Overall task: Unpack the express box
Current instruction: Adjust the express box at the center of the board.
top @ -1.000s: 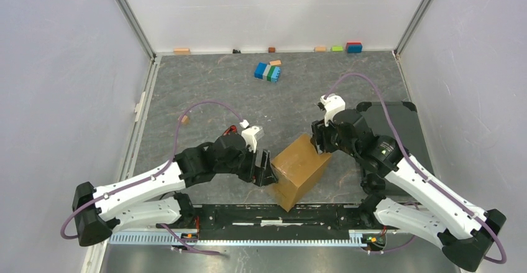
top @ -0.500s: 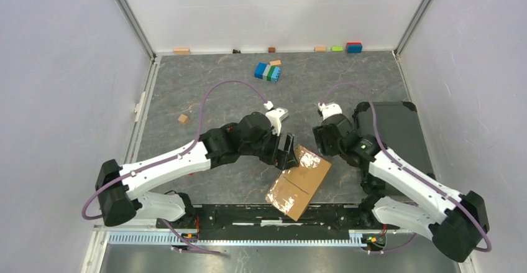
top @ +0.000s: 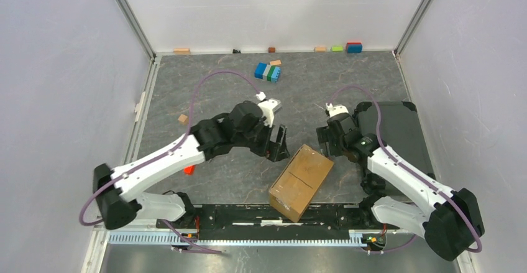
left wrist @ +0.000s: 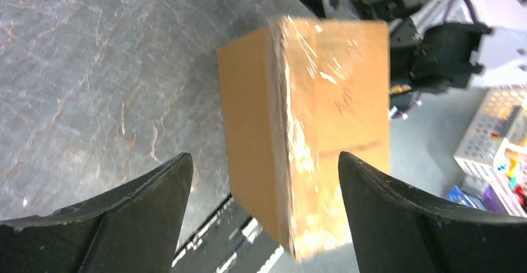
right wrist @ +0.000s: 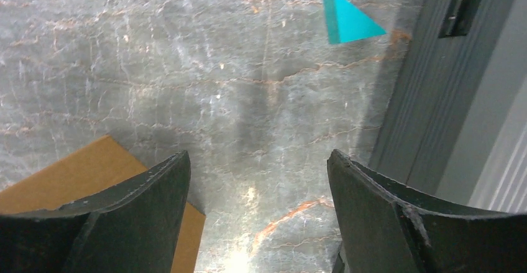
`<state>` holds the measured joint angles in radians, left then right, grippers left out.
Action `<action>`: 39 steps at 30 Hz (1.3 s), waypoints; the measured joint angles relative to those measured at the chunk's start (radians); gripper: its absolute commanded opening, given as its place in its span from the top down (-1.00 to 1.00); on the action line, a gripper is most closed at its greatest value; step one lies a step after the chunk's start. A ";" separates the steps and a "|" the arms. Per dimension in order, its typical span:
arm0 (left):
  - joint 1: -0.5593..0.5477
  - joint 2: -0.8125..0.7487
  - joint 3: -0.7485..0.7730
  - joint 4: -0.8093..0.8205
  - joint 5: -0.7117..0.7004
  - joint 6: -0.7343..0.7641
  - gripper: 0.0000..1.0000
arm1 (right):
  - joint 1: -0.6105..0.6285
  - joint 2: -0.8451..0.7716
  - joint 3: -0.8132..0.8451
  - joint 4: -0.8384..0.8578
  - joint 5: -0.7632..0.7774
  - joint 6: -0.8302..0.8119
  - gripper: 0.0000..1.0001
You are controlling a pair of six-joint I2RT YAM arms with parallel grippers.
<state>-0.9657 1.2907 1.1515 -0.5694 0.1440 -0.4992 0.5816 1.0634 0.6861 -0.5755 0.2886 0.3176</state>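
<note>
Your left gripper and right gripper both gape wide and grip nothing. The express box lies closed near both, glossy tape on its seam.

Right pincer gapes over the grey desk; express box corner lower left, teal triangle upper right

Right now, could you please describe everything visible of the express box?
The express box is a brown cardboard carton, flaps shut, with a seam across its top and glossy clear tape along one edge. It lies flat, turned diagonally, on the grey table, near corner over the black rail. The left gripper and right gripper, both open, flank it without holding it.
</note>
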 measured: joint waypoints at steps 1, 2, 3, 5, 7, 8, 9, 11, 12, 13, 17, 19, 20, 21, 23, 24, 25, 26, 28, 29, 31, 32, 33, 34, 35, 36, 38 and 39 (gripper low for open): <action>0.000 -0.044 -0.001 -0.035 0.010 0.002 -0.85 | -0.017 0.000 0.001 0.002 -0.005 -0.005 -0.73; -0.001 -0.082 -0.007 -0.057 0.018 0.003 -0.85 | -0.031 0.000 0.004 0.003 -0.010 -0.009 -0.74; -0.003 -0.132 -0.022 -0.077 0.026 0.004 -0.85 | -0.043 0.000 0.009 0.003 -0.019 -0.013 -0.75; -0.009 -0.236 -0.063 -0.130 0.043 0.003 -0.85 | -0.048 0.002 0.022 0.008 -0.034 -0.024 -0.76; -0.033 -0.322 -0.110 -0.186 0.048 0.002 -0.86 | -0.051 0.011 0.041 0.012 -0.051 -0.033 -0.76; -0.054 -0.358 -0.141 -0.208 0.049 -0.003 -0.86 | -0.052 0.016 0.050 0.016 -0.058 -0.036 -0.76; -0.074 -0.383 -0.170 -0.223 0.050 -0.010 -0.86 | -0.053 0.021 0.060 0.020 -0.068 -0.039 -0.76; -0.135 -0.428 -0.249 -0.246 0.049 -0.044 -0.85 | -0.055 0.031 0.079 0.024 -0.081 -0.047 -0.76; -0.170 -0.442 -0.291 -0.247 0.046 -0.068 -0.85 | -0.056 0.034 0.089 0.028 -0.089 -0.051 -0.76; -0.207 -0.448 -0.337 -0.244 0.042 -0.095 -0.86 | -0.058 0.038 0.100 0.030 -0.096 -0.054 -0.76; -0.289 -0.393 -0.441 -0.177 0.013 -0.180 -0.88 | -0.061 0.047 0.135 0.039 -0.121 -0.058 -0.76; -0.299 -0.360 -0.482 -0.097 -0.014 -0.223 -0.88 | -0.061 0.046 0.142 0.042 -0.131 -0.058 -0.76; -0.300 -0.347 -0.509 -0.037 -0.032 -0.250 -0.89 | -0.061 0.045 0.142 0.042 -0.132 -0.057 -0.76; -0.300 -0.336 -0.537 0.021 -0.050 -0.276 -0.89 | -0.061 0.043 0.142 0.040 -0.133 -0.057 -0.76; -0.298 -0.317 -0.578 0.114 -0.077 -0.320 -0.89 | -0.062 0.038 0.142 0.039 -0.133 -0.053 -0.76; -0.297 -0.304 -0.592 0.156 -0.088 -0.337 -0.89 | -0.063 0.033 0.142 0.038 -0.134 -0.051 -0.75; -0.293 -0.290 -0.602 0.196 -0.098 -0.352 -0.89 | -0.063 0.026 0.140 0.039 -0.136 -0.048 -0.75; -0.285 -0.274 -0.605 0.229 -0.108 -0.362 -0.90 | -0.064 0.018 0.137 0.041 -0.140 -0.043 -0.75; -0.253 -0.256 -0.608 0.278 -0.119 -0.376 -0.90 | -0.066 0.002 0.126 0.043 -0.146 -0.033 -0.74; -0.227 -0.257 -0.611 0.296 -0.117 -0.378 -0.90 | -0.066 -0.005 0.119 0.048 -0.141 -0.027 -0.75; -0.159 -0.266 -0.618 0.311 -0.105 -0.377 -0.91 | -0.077 -0.019 0.102 0.066 -0.125 -0.015 -0.74; -0.126 -0.265 -0.619 0.309 -0.093 -0.373 -0.90 | -0.083 -0.024 0.095 0.077 -0.116 -0.009 -0.73; -0.080 -0.261 -0.619 0.306 -0.073 -0.365 -0.91 | -0.087 -0.028 0.088 0.091 -0.109 -0.005 -0.73; -0.037 -0.253 -0.617 0.305 -0.046 -0.355 -0.90 | -0.091 -0.030 0.080 0.110 -0.102 0.003 -0.73; -0.004 -0.243 -0.613 0.304 -0.026 -0.344 -0.90 | -0.094 -0.030 0.075 0.124 -0.097 0.010 -0.73; 0.034 -0.228 -0.602 0.299 0.003 -0.327 -0.91 | -0.097 -0.030 0.069 0.142 -0.092 0.019 -0.73; 0.100 -0.189 -0.573 0.286 0.055 -0.294 -0.90 | -0.100 -0.030 0.063 0.172 -0.085 0.035 -0.74; 0.131 -0.169 -0.558 0.281 0.078 -0.278 -0.90 | -0.103 -0.030 0.060 0.194 -0.083 0.051 -0.74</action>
<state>-0.8345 1.1213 0.5938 -0.2882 0.2222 -0.7769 0.4786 1.0336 0.7456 -0.3817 0.2054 0.3687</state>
